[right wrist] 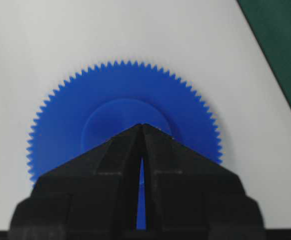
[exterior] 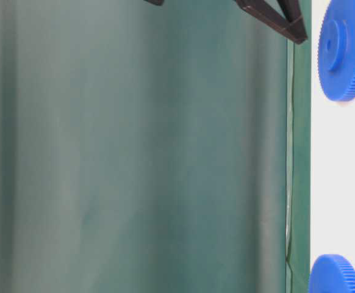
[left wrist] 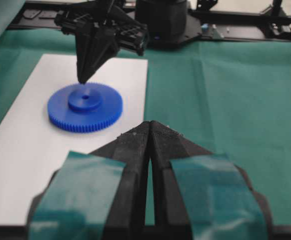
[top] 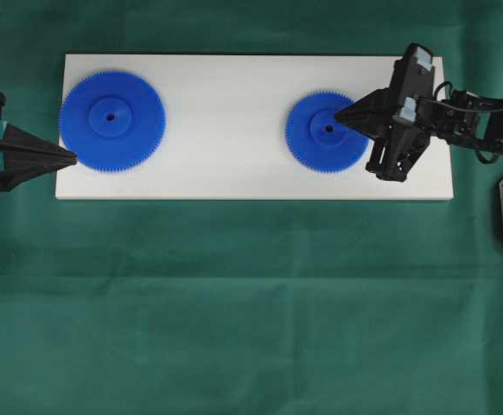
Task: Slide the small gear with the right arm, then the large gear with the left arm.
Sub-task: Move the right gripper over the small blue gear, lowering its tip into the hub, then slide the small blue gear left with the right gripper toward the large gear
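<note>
1. Right gripper: jaws pressed together to a point, tip resting on the raised hub of the small gear, nothing clasped.
2. Left gripper: jaws likewise closed and empty, tip just beside the rim of the large gear.
3. Gears: two, both blue, well apart on one white board.

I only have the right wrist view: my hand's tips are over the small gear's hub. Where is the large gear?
Observer: Overhead, the large gear lies flat at the left end of the white board, well apart from the small gear.
Operator: And the left hand?
Observer: The left hand is shut, its tip beside the large gear's rim.
Operator: Is my hand down on the hub?
Observer: In the left wrist view, the right hand points at the hub's edge; I cannot tell if it touches.
</note>
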`<state>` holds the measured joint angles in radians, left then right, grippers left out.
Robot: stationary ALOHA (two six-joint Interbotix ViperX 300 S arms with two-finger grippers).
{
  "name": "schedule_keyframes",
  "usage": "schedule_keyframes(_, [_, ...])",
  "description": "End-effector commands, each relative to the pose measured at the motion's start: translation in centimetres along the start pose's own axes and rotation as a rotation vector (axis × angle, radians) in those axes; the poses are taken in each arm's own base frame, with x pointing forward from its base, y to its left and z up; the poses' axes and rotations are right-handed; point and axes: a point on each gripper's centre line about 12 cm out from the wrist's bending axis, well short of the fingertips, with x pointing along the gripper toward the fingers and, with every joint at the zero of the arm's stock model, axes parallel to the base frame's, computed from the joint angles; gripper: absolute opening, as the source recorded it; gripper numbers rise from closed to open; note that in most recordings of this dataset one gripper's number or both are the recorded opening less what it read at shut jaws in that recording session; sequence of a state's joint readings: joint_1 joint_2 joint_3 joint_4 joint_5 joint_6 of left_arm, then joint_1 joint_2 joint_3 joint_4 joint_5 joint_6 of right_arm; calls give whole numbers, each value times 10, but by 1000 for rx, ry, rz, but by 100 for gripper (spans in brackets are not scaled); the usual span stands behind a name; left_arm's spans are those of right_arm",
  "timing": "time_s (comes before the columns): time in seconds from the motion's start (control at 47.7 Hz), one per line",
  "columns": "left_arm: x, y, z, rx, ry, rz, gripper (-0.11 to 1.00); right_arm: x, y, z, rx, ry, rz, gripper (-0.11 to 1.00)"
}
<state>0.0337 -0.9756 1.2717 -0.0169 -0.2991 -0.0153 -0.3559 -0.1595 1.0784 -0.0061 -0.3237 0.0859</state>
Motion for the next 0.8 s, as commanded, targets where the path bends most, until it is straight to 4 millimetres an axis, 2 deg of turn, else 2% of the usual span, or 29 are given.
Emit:
schedule_keyframes(0.0, [1,0,4,2,-17,1,0,2,0,6,1,-18,1,51])
schedule_keyframes(0.775, [1,0,4,0,-14,2,0,22,0,-1,11,31,-2,51])
